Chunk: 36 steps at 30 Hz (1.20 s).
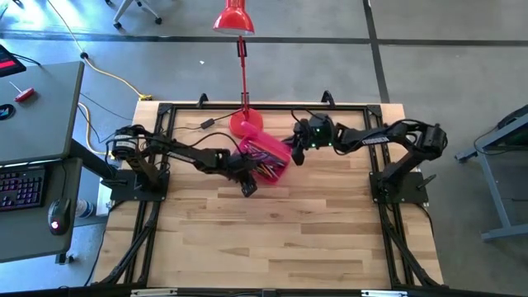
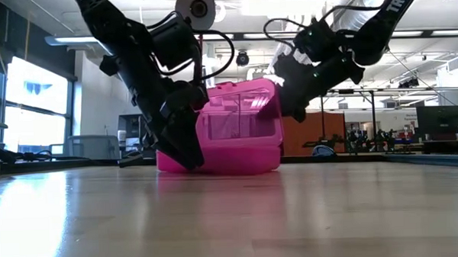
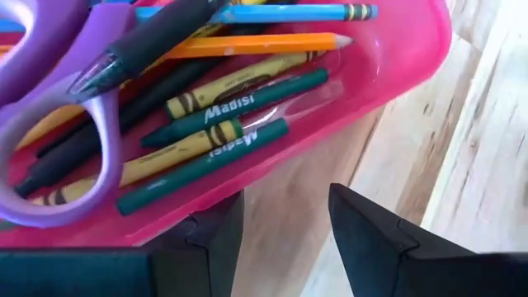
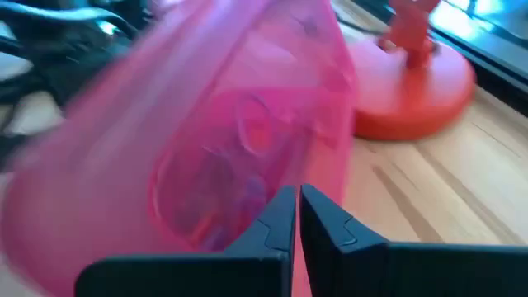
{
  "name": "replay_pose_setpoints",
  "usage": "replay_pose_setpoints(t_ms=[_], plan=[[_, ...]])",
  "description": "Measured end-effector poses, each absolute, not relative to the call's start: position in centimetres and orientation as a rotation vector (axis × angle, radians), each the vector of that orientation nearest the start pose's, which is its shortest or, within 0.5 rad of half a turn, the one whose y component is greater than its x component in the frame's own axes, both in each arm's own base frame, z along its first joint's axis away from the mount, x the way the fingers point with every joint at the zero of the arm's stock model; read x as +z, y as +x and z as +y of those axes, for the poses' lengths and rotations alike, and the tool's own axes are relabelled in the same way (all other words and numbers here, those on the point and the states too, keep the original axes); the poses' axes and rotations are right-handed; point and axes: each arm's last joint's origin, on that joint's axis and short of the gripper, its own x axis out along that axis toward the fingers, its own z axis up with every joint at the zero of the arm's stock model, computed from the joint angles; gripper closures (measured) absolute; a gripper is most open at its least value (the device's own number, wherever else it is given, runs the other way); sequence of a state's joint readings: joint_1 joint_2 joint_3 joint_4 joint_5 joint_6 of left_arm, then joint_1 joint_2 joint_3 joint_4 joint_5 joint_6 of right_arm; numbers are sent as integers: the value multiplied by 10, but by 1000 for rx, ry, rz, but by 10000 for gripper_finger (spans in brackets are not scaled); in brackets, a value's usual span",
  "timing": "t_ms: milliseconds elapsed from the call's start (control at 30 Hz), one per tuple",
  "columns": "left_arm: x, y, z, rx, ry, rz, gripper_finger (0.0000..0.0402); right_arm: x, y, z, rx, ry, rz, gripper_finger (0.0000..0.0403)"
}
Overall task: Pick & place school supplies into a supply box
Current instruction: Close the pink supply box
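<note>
The translucent pink supply box (image 1: 266, 157) rests by its base on the table, and its hinged lid (image 2: 239, 94) is tilted over the tray. The tray (image 3: 346, 99) holds purple-handled scissors (image 3: 49, 124), green and yellow crayons (image 3: 223, 132), an orange pencil (image 3: 247, 43), a blue pencil (image 3: 289, 12) and dark pens. My left gripper (image 1: 247, 183) is open, low at the box's near-left corner (image 3: 285, 239). My right gripper (image 1: 293, 154) is shut at the lid's right side (image 4: 299, 214). My left gripper: one open finger (image 3: 210, 239) stands right beside the tray's outer wall (image 3: 247, 177), and I cannot tell whether it touches. My right gripper comes from the table's right, slanting down, its shut fingertips (image 2: 289, 103) against the lid's outer face (image 4: 247, 165) near the free edge. The lid is tilted over the tray.
A red desk lamp stands with its round base (image 1: 246, 124) just beyond the box, also seen in the right wrist view (image 4: 412, 91). A black cable (image 1: 206, 124) lies near the far edge. Bare wooden tabletop (image 1: 272, 239) stretches toward the near edge.
</note>
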<state>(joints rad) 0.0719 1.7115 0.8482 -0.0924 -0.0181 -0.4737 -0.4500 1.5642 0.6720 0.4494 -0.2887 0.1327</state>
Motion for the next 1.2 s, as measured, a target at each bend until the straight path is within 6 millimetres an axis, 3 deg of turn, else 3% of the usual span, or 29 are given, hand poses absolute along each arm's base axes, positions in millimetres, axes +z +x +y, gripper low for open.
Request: replay_pose_setpoints(t_ms=[333,433,600,867,1033,1200], plan=[[139,316,-10,351,-471,914,192,181,292,-98,-79,288,332,403],[148,314,-24,333,-480,883,192,181,295,-90,-51,283,336,403],[177,297,-44,365,-480,834,192,181,299,-76,-5,275,342,403],[240,242,-64,456,-432,675,192,182,305,-50,-40,234,342,403],[276,221,-60,515,-327,449,192,181,308,-31,-64,208,346,403],[293,220,-48,518,-277,344,192,167,318,-12,-45,234,368,403]])
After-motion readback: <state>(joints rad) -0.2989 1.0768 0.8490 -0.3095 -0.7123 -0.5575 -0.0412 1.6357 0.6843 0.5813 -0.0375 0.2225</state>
